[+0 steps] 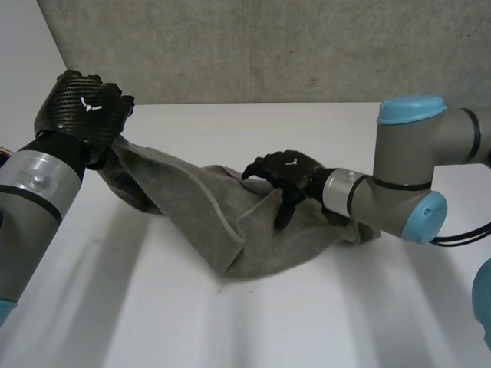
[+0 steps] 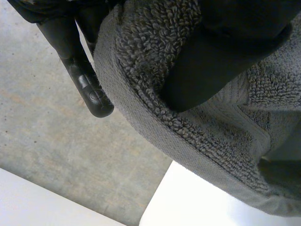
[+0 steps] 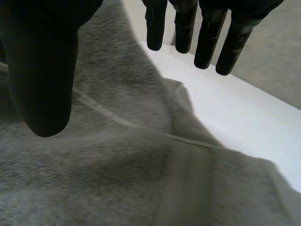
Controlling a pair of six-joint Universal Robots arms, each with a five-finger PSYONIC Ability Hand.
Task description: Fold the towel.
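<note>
A grey towel (image 1: pixel 230 222) lies bunched across the middle of the white table (image 1: pixel 153 307). My left hand (image 1: pixel 84 111) is raised at the far left, shut on one end of the towel, which hangs down from it to the table. In the left wrist view its thumb (image 2: pixel 207 61) presses the towel's hemmed edge (image 2: pixel 155 117) against its fingers (image 2: pixel 80 75). My right hand (image 1: pixel 282 172) hovers over the towel's middle-right part, open. In the right wrist view its straight fingers (image 3: pixel 202 33) and thumb (image 3: pixel 42 75) stand just above the towel (image 3: pixel 141 174).
A grey wall (image 1: pixel 268 46) runs along the table's far edge. Bare white table lies in front of the towel and to its right (image 3: pixel 244 113).
</note>
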